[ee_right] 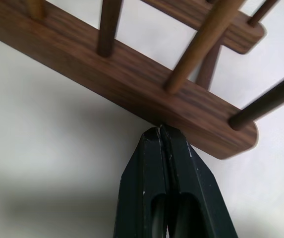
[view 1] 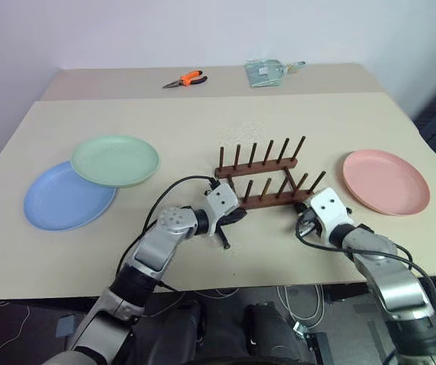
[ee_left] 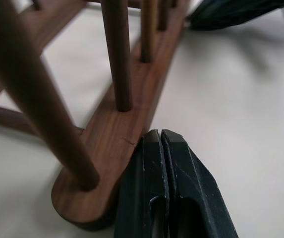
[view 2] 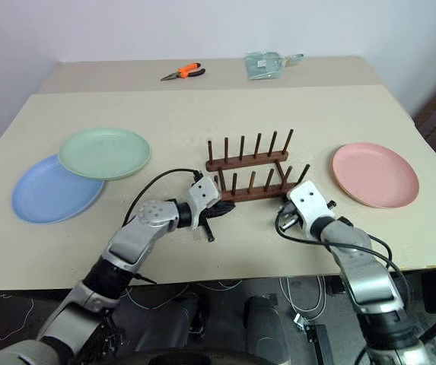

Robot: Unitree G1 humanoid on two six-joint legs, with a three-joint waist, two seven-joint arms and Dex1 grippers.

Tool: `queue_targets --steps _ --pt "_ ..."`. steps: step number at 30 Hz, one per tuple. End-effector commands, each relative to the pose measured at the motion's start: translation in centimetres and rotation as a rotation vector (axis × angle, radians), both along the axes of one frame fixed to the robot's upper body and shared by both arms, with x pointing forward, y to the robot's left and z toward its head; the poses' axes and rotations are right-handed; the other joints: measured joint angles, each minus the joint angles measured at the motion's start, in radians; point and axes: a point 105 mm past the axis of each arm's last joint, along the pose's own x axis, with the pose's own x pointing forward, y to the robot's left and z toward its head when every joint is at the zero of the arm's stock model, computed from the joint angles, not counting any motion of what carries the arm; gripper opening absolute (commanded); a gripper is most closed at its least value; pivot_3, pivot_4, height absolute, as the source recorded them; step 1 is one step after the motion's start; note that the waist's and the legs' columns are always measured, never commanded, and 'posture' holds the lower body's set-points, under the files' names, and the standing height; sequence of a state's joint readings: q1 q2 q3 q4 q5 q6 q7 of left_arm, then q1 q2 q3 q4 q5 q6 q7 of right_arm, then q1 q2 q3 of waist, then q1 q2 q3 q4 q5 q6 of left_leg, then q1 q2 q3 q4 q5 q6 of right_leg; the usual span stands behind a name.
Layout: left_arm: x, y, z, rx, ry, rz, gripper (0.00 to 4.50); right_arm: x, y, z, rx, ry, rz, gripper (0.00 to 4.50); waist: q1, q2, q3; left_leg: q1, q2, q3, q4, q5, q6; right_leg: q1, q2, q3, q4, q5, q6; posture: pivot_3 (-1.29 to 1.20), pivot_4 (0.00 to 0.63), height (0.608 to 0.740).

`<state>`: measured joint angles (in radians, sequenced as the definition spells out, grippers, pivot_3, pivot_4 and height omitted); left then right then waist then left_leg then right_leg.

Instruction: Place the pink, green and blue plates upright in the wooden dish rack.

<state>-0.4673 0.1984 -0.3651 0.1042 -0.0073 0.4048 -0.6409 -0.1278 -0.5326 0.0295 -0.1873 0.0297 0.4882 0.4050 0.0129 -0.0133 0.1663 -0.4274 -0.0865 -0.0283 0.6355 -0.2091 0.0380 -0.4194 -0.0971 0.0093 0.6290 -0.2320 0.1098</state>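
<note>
You have both the left gripper and right gripper pressed together, tips against the wooden dish rack mid-table, its far rail cut off close up.

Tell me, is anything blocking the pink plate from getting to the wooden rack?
Nothing visible lies on the table between the pink plate and the wooden dish rack. The right pincer, shut, sits against the rack's near rail.

Table: beige, carries all I see.
Plates: blue plate under green plate; pink plate apart.
Centre: wooden dish rack.
Far edge: pliers, packet.
</note>
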Motion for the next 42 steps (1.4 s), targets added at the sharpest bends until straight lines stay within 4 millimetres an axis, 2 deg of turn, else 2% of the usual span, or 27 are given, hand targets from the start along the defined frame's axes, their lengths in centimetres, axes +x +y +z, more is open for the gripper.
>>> queue_targets --steps 1,5,8,11,14,17,20,23,28,29,31,33,36,39,41,42 --pt "2.0 1.8 -1.0 0.046 -0.004 0.126 0.05 1.5 -0.4 0.2 -0.016 -0.025 -0.036 0.00 0.000 0.000 0.000 0.000 0.000 0.000 0.000 0.000 0.000 0.000 0.000 0.000 0.000 0.001 0.001 0.00 0.150 0.719" --pt "2.8 1.6 -0.5 0.024 -0.016 0.131 0.05 2.4 -0.5 1.0 -0.033 -0.046 -0.013 0.00 0.000 0.000 0.000 0.000 0.000 0.000 0.000 0.000 0.000 0.000 0.000 -0.001 0.000 0.002 0.003 0.00 0.150 0.719" --pt "2.2 1.0 0.2 -0.001 -0.041 0.075 0.00 1.5 -1.8 2.4 -0.106 -0.086 0.019 0.80 0.000 0.000 0.000 0.000 -0.001 0.000 -0.001 0.000 0.000 0.000 0.000 -0.001 0.001 0.002 0.003 0.00 0.150 0.719" --pt "1.4 0.8 1.2 -0.050 -0.053 0.036 0.00 0.3 -4.2 4.1 -0.216 -0.126 -0.004 2.30 0.001 0.000 0.000 0.000 -0.001 0.000 -0.003 0.000 0.000 -0.001 -0.001 0.000 0.000 0.002 0.003 0.00 0.150 0.719" --pt "0.3 0.5 2.3 -0.097 -0.069 -0.032 0.00 -0.9 -6.6 4.8 -0.359 -0.117 -0.034 3.82 0.001 0.000 0.000 -0.001 -0.001 0.000 -0.003 0.000 0.000 -0.002 -0.001 0.000 0.000 0.002 0.003 0.00 0.150 0.719" --pt "-0.7 0.1 3.1 -0.148 -0.051 -0.091 0.00 -2.0 -8.8 3.8 -0.427 -0.052 -0.083 3.82 0.000 0.000 0.000 0.000 0.000 0.000 -0.003 0.000 0.000 -0.001 -0.001 0.001 0.000 0.000 0.000 0.00 0.150 0.719" --pt "-1.2 -0.4 3.7 -0.163 -0.054 -0.125 0.00 -2.0 -10.9 2.5 -0.492 -0.014 -0.160 3.82 -0.001 0.000 0.000 0.000 0.000 0.000 -0.003 0.000 0.000 -0.001 -0.001 0.001 0.000 0.000 0.000 0.00 0.150 0.719" --pt "-1.9 -1.2 4.5 -0.186 -0.069 -0.170 0.00 -1.5 -12.3 1.5 -0.547 -0.001 -0.209 2.97 0.001 0.000 0.000 0.000 0.000 0.001 -0.002 0.000 0.000 0.000 -0.001 0.001 -0.001 0.000 0.000 0.00 0.150 0.719" --pt "-2.3 -1.6 5.3 -0.225 -0.073 -0.182 0.00 -0.8 -13.2 1.3 -0.591 -0.013 -0.247 0.40 0.004 0.000 0.000 0.000 -0.001 0.001 -0.001 0.000 0.000 0.000 -0.001 0.000 -0.001 0.000 0.000 0.00 0.150 0.719" --pt "-2.3 -1.6 5.3 -0.226 -0.072 -0.178 0.00 -0.7 -13.2 1.3 -0.588 -0.016 -0.252 0.06 0.003 0.000 0.000 0.000 -0.001 0.001 -0.001 0.000 0.000 0.000 -0.001 0.001 -0.001 0.000 0.000 0.00 0.150 0.719" --pt "-2.4 -1.4 5.2 -0.226 -0.072 -0.174 0.00 -0.5 -13.1 1.8 -0.606 -0.039 -0.249 0.06 0.001 0.000 0.000 0.000 -0.001 0.001 -0.002 0.000 0.000 0.000 -0.001 0.001 -0.001 0.000 0.000 0.00 0.150 0.719" --pt "-2.4 -1.1 5.2 -0.224 -0.072 -0.165 0.00 0.0 -12.6 3.9 -0.643 -0.131 -0.232 0.06 0.001 0.001 0.000 0.000 -0.001 0.001 -0.002 0.000 0.000 0.000 -0.001 0.001 -0.001 0.000 0.000 0.00 0.150 0.719" --pt "-2.3 -0.4 4.9 -0.206 -0.076 -0.144 0.00 0.9 -10.0 9.7 -0.493 -0.356 -0.208 0.06 -0.005 0.003 0.001 0.000 -0.001 0.001 -0.002 0.000 0.000 -0.001 0.000 0.001 0.000 0.000 0.000 0.00 0.150 0.719" --pt "-2.3 0.4 4.6 -0.196 -0.075 -0.135 0.00 0.5 -6.0 15.5 -0.148 -0.529 -0.081 0.06 -0.010 0.004 0.002 0.000 0.000 0.002 -0.002 0.000 0.000 -0.001 0.000 0.001 0.000 0.000 0.001 0.00 0.150 0.719" --pt "-2.3 0.8 4.7 -0.200 -0.072 -0.134 0.00 -0.5 -3.5 18.8 0.173 -0.563 0.040 0.06 -0.006 0.003 0.002 0.000 0.000 0.001 -0.003 0.000 0.001 -0.001 0.001 0.001 0.000 0.001 0.003 0.00 0.150 0.719" --pt "-2.3 1.0 4.8 -0.205 -0.071 -0.135 0.00 -1.4 -1.7 20.3 0.345 -0.555 0.161 0.06 -0.004 0.003 0.002 0.000 0.001 0.000 -0.003 0.000 0.000 -0.001 0.001 0.000 0.000 0.001 0.003 0.00 0.150 0.719"
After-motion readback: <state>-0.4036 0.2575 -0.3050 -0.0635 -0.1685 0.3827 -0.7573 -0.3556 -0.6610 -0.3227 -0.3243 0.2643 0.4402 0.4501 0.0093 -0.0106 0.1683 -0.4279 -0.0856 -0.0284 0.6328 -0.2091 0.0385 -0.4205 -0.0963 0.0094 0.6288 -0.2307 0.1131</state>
